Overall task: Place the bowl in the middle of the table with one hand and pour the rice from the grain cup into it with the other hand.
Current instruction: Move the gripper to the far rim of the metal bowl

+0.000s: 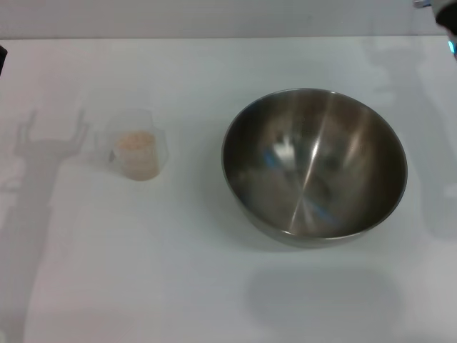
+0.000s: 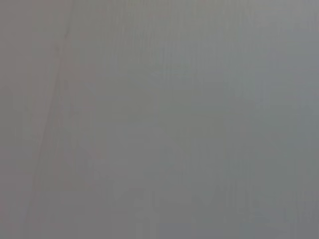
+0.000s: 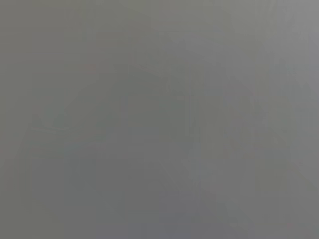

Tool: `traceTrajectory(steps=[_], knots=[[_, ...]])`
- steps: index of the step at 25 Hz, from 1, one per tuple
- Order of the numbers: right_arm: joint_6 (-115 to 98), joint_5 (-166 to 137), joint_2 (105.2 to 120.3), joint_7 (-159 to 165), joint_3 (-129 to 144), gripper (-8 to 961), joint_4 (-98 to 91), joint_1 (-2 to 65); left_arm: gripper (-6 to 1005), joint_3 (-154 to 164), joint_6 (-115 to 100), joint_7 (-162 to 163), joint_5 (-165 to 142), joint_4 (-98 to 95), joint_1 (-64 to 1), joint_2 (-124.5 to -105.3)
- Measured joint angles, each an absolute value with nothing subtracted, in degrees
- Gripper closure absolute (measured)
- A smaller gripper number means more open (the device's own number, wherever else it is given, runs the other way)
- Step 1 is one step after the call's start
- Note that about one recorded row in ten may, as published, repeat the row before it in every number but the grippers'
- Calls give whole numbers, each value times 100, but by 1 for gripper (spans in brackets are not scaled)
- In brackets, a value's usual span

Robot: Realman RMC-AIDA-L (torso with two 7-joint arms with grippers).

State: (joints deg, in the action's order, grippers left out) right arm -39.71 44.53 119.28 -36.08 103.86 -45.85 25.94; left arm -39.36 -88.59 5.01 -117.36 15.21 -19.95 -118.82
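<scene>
Just steel bowl (image 1: 314, 168) w/ nothing inside, grain cup (image 1: 136, 153) w/ rice (image 1: 136, 143) apart on white surface (image 1: 178, 271); fingers unseen, left gripper open by its shadow, right one's state unknown.

Bright, even overhead light across the table (image 1: 214, 286), slightly washed out and hazy. Soft grey shadows at left, one fork-shaped beside the grain cup (image 1: 136, 153), another faint patch below the bowl (image 1: 314, 164). Streaked glare and a blue-white reflection inside the steel. Both wrist views blank, featureless grey, with nothing in focus.
</scene>
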Motion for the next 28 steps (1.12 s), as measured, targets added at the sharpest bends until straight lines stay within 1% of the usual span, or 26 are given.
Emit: traceTrajectory(steps=[1,2,5,6,7,12,13,14,15,16,17,18,19,21,25,28], knots=[[-2806,4456,11927,-3443,10101,215,-5141,2547,164,-3938,-8859,501,-11730,1520,-1994,-11883],[-2806,4456,11927,-3443,10101,215,-5141,2547,164,-3938,-8859,501,-11730,1520,-1994,-11883],[-1027,4456,11917,-3209,9662,215,-5825,2553,166,-3951,-8859,501,-11722,1507,-1988,-11882],[140,4456,11909,-3154,9360,215,-6221,2597,166,-3953,-8859,501,-11720,1500,-1987,-11883],[140,4456,11909,-3154,9360,215,-6221,2597,167,-3953,-8859,501,-11720,1500,-1987,-11883],[3360,4456,11909,-2925,8341,215,-7440,2671,169,-3958,-8865,501,-11725,1495,-1986,-11883],[4482,4456,11902,-2773,7869,215,-7823,2743,170,-3963,-8872,501,-11729,1494,-1986,-11883],[4482,4456,11902,-2773,7869,215,-7823,2743,170,-3963,-8872,501,-11729,1494,-1986,-11883],[5010,4455,11892,-2697,7591,215,-7981,2810,171,-3966,-8875,501,-11724,1494,-1986,-11882],[6044,4433,11858,-2597,7055,215,-8129,3009,171,-3970,-8879,501,-11720,1494,-1983,-11882],[6044,4433,11858,-2597,7055,215,-8129,3009,172,-3970,-8879,501,-11720,1494,-1983,-11882],[6906,4404,11801,-2568,6582,216,-8124,3227,172,-3971,-8882,501,-11720,1494,-1980,-11883],[6906,4404,11801,-2568,6582,216,-8124,3227,173,-3972,-8886,501,-11718,1494,-1978,-11882],[7663,4362,11698,-2558,6199,216,-7976,3446,174,-3973,-8889,501,-11716,1494,-1976,-11879],[8427,4082,11505,-2552,5895,216,-7607,3749,176,-3973,-8877,501,-11717,1489,-1968,-11874],[8726,3732,11433,-2587,5829,216,-7334,3891,178,-3973,-8873,501,-11713,1485,-1968,-11873]])
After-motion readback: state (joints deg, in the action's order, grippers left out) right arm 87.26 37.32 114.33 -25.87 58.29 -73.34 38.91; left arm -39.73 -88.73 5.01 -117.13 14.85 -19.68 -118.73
